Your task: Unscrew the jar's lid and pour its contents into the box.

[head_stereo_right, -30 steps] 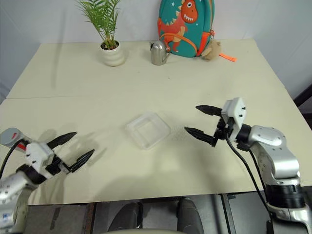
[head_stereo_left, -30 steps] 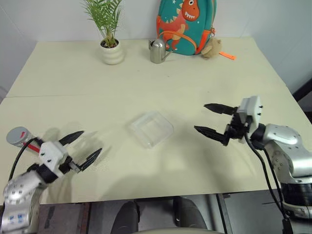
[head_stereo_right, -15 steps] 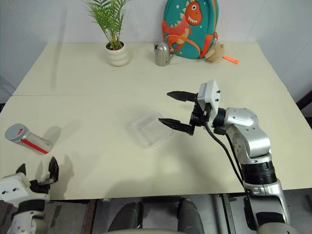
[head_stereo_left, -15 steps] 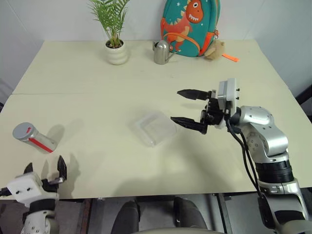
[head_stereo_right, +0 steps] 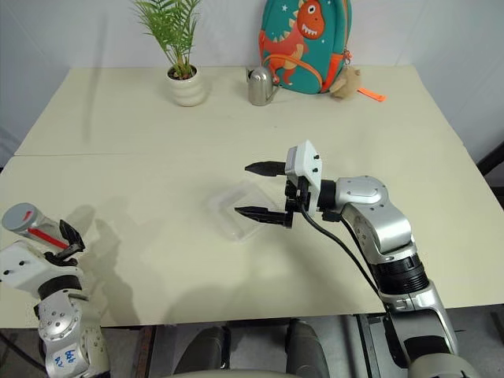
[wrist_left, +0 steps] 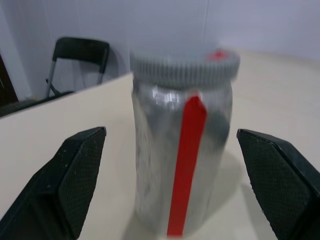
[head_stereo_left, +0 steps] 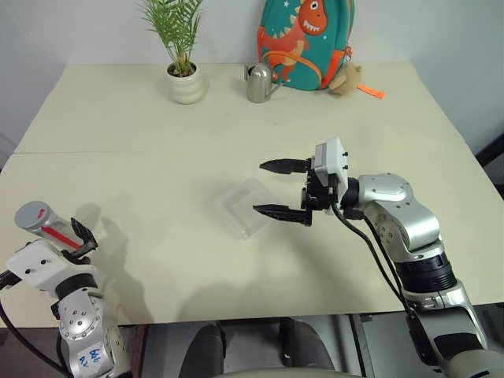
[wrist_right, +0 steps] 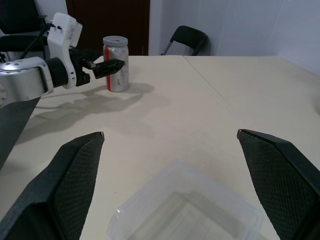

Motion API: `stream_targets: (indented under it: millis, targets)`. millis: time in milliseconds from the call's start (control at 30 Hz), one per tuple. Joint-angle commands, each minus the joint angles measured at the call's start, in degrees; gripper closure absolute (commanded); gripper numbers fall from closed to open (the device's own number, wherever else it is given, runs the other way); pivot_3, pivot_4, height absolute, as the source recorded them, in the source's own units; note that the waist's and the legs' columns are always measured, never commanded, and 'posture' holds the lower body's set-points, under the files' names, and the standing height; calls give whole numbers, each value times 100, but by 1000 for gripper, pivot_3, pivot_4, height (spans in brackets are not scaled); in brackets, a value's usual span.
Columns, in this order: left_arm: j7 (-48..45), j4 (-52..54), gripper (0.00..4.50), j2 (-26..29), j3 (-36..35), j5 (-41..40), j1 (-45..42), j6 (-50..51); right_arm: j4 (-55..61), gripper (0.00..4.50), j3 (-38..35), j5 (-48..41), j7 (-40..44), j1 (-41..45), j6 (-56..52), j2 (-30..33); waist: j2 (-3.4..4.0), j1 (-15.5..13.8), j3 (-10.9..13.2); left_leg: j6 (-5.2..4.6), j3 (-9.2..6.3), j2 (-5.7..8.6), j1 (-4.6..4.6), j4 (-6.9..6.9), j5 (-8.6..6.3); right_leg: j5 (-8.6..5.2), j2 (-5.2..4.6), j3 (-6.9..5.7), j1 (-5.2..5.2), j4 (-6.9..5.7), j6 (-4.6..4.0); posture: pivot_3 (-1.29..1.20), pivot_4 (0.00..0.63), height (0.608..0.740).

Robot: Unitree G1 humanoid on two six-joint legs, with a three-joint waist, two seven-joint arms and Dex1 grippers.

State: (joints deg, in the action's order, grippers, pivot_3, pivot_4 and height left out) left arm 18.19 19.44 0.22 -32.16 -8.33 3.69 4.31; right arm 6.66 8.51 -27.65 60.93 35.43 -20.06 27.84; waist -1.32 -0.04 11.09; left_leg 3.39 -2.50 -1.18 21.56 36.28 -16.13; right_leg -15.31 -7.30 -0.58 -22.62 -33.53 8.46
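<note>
1. Left wrist view: my left gripper (wrist_left: 170, 190) is now lining up on the jar (wrist_left: 181, 145), jaws released either side, lid (wrist_left: 184, 65) still on.
2. Right gripper (head_stereo_left: 277, 189), jaws spread, is drifting over the box (head_stereo_left: 246, 208) mid-bench.

Both arms are silver-grey metal shells with black ribbed joint rings and thin black cables. Each ends in a white boxy wrist block carrying two black pointed fingers (head_stereo_left: 279, 165) with cross-hatched pads (wrist_right: 77, 170). Blue handwritten marks sit on the left forearm (head_stereo_left: 83, 335).
</note>
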Motion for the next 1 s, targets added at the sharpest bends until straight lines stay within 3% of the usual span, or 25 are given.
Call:
stream_targets:
  millis: [33, 300, 433, 533, 733, 867, 1000]
  targets:
    - [91, -120, 40, 212, -81, 31, -242, -7, 248, 0, -141, -57, -82, 13, -7, -26, 0, 0, 0, 0, 0, 0, 0, 1, 0, 0, 0, 0, 0, -1, 0, 0, 150, 740]
    - [188, -615, 40, 756, -139, 223, -646, 193, 386, 0, -199, -71, -295, -155, 32, -95, -1, 17, -1, 2, 0, -4, -1, -5, 0, 0, 7, 0, -4, -2, -1, 0, 150, 740]
    - [231, -635, 931, 876, -170, 266, -680, 222, 395, 0, -206, -68, -332, -196, 66, -110, -1, 10, -1, 4, 1, -4, -1, -4, -1, 0, 6, 1, -3, -1, -1, 0, 150, 740]
    - [229, -638, 1917, 943, -176, 281, -685, 283, 369, 0, -218, -57, -370, -207, 101, -139, -1, 11, -1, 4, 0, -4, -1, -4, -1, 0, 6, 1, -4, -2, -1, 0, 150, 740]
    - [84, -628, 1988, 910, -70, 81, -747, 387, 334, 0, -236, -50, -428, -206, 130, -189, -1, 11, -1, 5, 1, -4, -1, -4, -1, 0, 6, 1, -3, -2, -1, 0, 150, 740]
    - [-983, -679, 1988, 1328, 421, -274, -1143, 318, 340, 0, -299, -78, -485, -203, 96, -185, -3, -26, -2, 10, -2, -4, 0, -2, 2, 0, 7, -1, -4, -4, -1, 0, 150, 740]
    - [-2820, -723, 1988, 2272, 912, -1134, -1819, 666, 433, 0, -472, -222, -654, -93, -123, -195, -4, -9, -1, 17, -3, -4, 2, -1, 6, 2, 7, -1, -4, -7, -4, 0, 150, 740]
